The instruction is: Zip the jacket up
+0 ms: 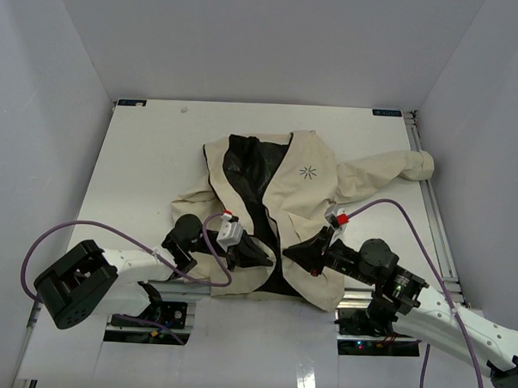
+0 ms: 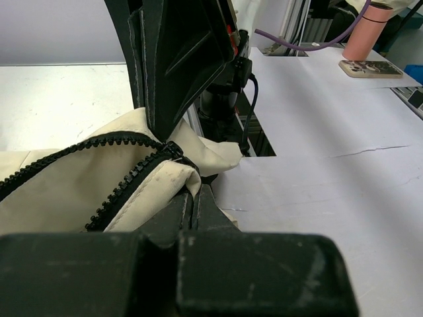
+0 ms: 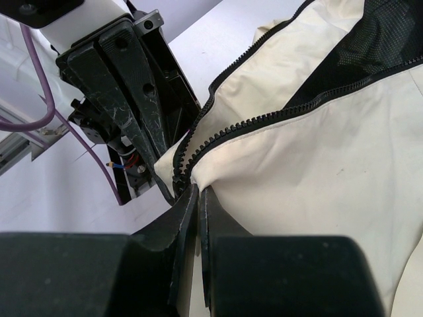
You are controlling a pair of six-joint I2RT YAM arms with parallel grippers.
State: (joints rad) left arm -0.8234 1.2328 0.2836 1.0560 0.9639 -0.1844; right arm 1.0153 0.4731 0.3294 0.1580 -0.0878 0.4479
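The cream jacket (image 1: 306, 192) lies flat on the white table, its front open and the black lining (image 1: 247, 172) showing. Both grippers meet at its bottom hem. My left gripper (image 1: 265, 256) is shut on the hem of one front panel, pinching cream cloth (image 2: 190, 193) right beside the zipper teeth (image 2: 66, 156). My right gripper (image 1: 293, 251) is shut on the other panel's hem (image 3: 199, 189), at the lower end of its zipper teeth (image 3: 277, 113). The two rows of teeth come together between the fingertips and spread apart further up. Each wrist view shows the other gripper's fingers close by.
One sleeve (image 1: 398, 170) stretches toward the table's right edge (image 1: 431, 201). Purple cables (image 1: 111, 230) loop by both arms. The near table edge and rail (image 1: 263, 293) lie just under the hem. White walls enclose the table (image 1: 149, 146).
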